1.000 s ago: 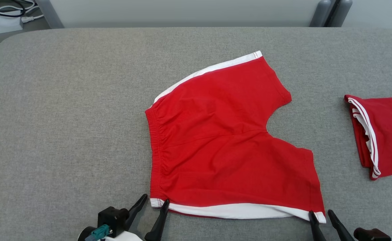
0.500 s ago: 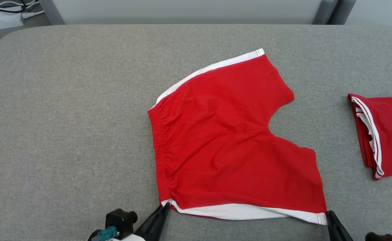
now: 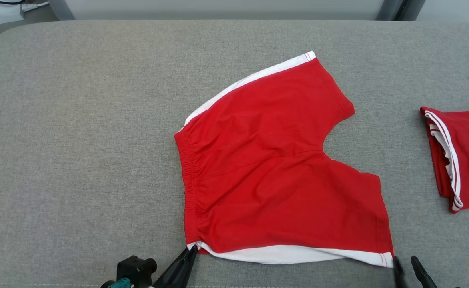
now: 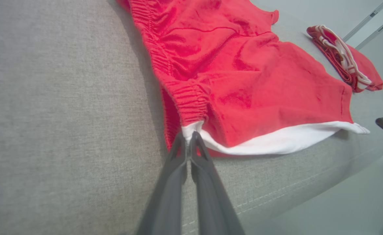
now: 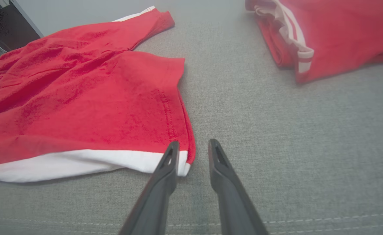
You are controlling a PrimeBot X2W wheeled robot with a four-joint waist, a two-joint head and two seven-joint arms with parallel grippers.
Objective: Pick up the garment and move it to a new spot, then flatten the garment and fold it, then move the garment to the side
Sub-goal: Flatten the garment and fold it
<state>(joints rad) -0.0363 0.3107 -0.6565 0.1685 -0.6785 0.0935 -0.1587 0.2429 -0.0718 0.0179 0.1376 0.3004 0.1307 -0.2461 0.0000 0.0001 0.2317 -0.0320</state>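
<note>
I see the red shorts (image 3: 274, 168) lying flat a little right of centre in the head view. Their long axis runs left to right, with the waistband at the left and the two legs pointing to the upper right and lower right. The lower white stripe lies close to the near edge of the grey table (image 3: 78, 140), which offers wide room at the left. The left gripper (image 3: 191, 249) is clamped on the white waistband corner (lower left of the shorts). The right gripper (image 3: 405, 262) has its jaws apart at the lower right hem corner. A folded red garment (image 3: 466, 156) lies at the right edge, apart from the shorts.
</note>
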